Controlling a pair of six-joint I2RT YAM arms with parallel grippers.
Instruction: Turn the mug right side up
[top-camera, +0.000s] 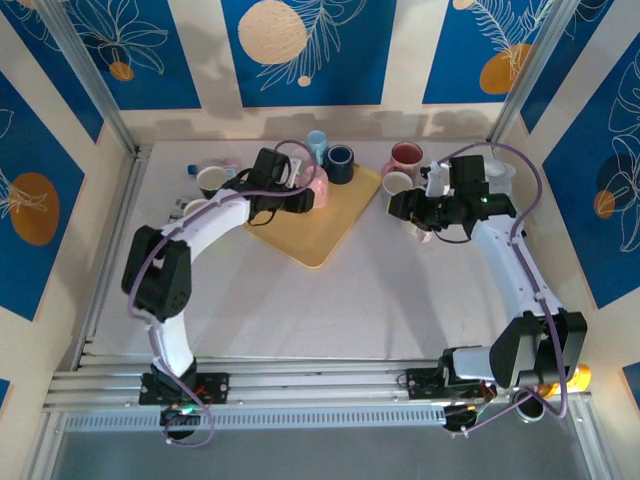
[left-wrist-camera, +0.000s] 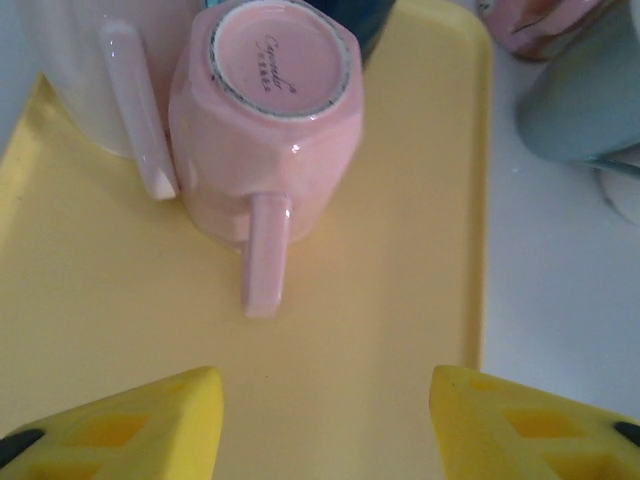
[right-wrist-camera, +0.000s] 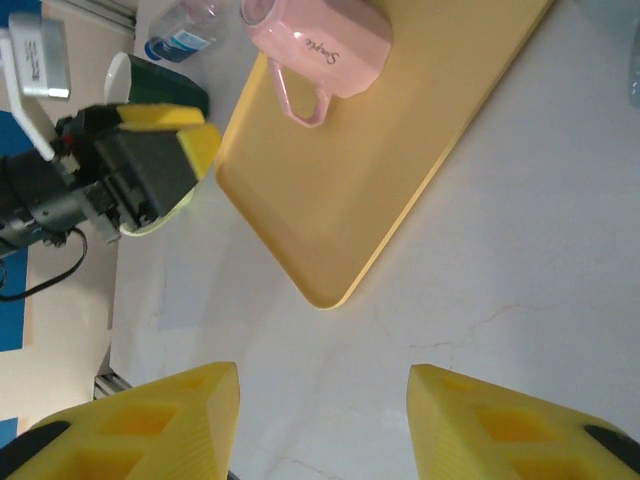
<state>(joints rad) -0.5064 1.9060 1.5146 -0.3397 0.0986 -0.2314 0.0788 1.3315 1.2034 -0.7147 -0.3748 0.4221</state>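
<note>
- Left wrist view has the pink mug (left-wrist-camera: 265, 130) base-up on the yellow tray (left-wrist-camera: 400, 300). Its handle (left-wrist-camera: 265, 255) points at the left jaws, which are spread and empty.
- A white mug (left-wrist-camera: 70, 70) stands just beside it, so closing across the body could knock that neighbour.
- Pinching only the handle risks the mug swinging or slipping mid-flip.
- Pushing the glazed wall may skid the mug, or the tray along the counter (right-wrist-camera: 520, 250).
- Right jaws hang spread and empty over the counter, well apart.

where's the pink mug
Left wrist view: pink mug upside down on the yellow tray, ahead of the left gripper, beside a white mug.
</note>
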